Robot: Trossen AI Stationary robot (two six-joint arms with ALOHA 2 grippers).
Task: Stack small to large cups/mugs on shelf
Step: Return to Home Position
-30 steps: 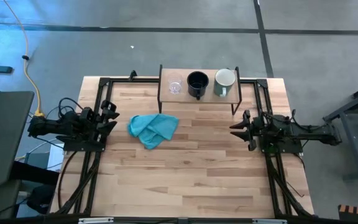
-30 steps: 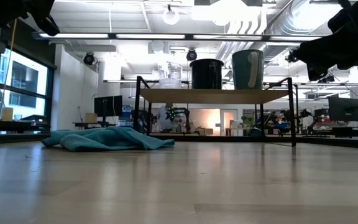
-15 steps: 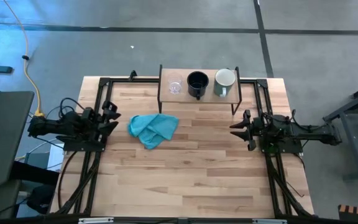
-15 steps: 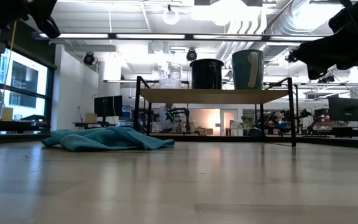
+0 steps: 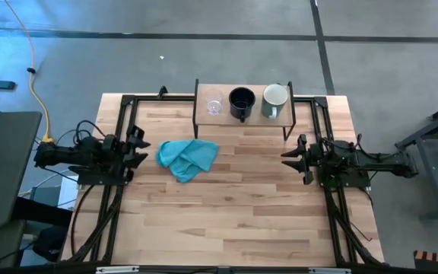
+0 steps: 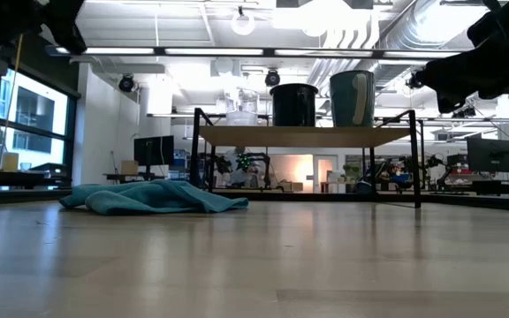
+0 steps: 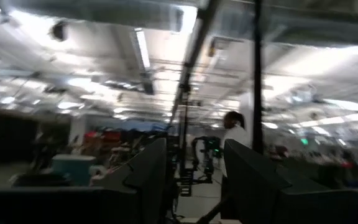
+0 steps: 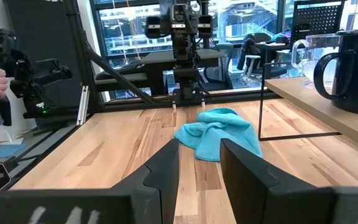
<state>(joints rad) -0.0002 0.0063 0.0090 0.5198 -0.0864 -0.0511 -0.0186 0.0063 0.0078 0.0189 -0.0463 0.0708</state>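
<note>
Light-wood shelf at the table's far edge is carrying all three vessels in a row. A small clear glass cup, a black mug and a slightly larger pale mug are standing upright, close beside one another, running small to large from the left arm's side to the right's. Judging by that order, the placing looks finished, and what is left is only for the arms to settle at rest.

Counting: three vessels, one shelf, one teal cloth lying crumpled on the tabletop in front of the shelf, and two arms. The left gripper is hanging at the left table edge, fingers parted and holding nothing. The right gripper is sitting at the right edge, fingers likewise apart and empty.
</note>
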